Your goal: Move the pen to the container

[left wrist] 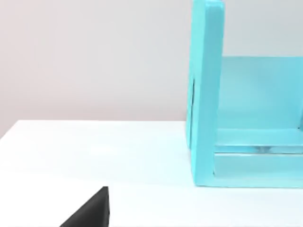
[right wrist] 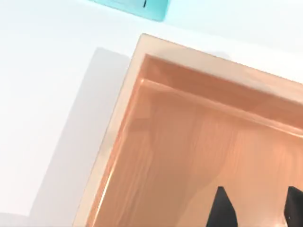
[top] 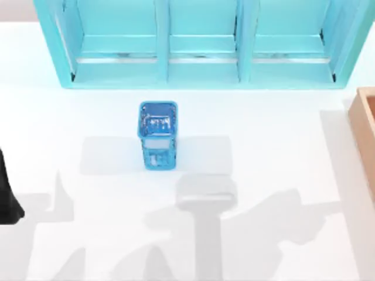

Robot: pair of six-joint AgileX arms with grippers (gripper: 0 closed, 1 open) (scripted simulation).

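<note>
The two dark fingertips (right wrist: pixel 222 208) of the right gripper (right wrist: pixel 258 210) stand spread apart with nothing between them, only bare wood showing through the gap, as the gripper hangs over the inside of the wooden box (right wrist: pixel 199 52) at the right edge of the table (top: pixel 281 117). Where the pen lies, and so how it looks, cannot be told from here. The floor of the box under the fingers is bare, and the blue mesh cup (top: pixel 158 136), upright near the middle of the table, holds pale glints that may be reflections or an object. Judged from this, the step in hand is either the release or the search. To do it well, the open fingers should rise straight up, clear of the box's walls, before any sideways move, and the pen should be found before the arm travels. A turquoise shelf unit (top: pixel 199 47) runs along the far edge, well apart from the cup. The left arm (top: pixel 7 199) sits parked at the left edge.
</note>
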